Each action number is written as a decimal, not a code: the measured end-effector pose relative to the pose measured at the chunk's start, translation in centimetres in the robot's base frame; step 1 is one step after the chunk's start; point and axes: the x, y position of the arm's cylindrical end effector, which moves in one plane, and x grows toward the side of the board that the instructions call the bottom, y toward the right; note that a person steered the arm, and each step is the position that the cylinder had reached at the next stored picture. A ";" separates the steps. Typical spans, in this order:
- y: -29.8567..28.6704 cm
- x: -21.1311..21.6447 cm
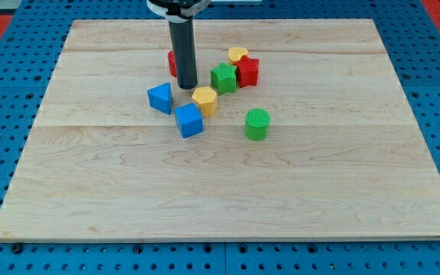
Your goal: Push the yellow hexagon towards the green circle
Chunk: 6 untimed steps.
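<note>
No jaws on me, only a rod. My tip (187, 86) sits just upper-left of the yellow hexagon block (205, 100); the green ribbed cylinder (257, 124) is lower-right. Risk: the hexagon may drag the touching blue cube (189, 120) along.

Red block (172, 63) mostly hidden behind rod (182, 53); shape unclear.

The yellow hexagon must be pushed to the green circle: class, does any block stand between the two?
No. The yellow hexagon and green circle have bare board between them. My tip sits at the hexagon's upper left.
</note>
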 end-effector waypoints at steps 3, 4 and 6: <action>-1.1 3.8; 3.3 3.9; 3.6 7.4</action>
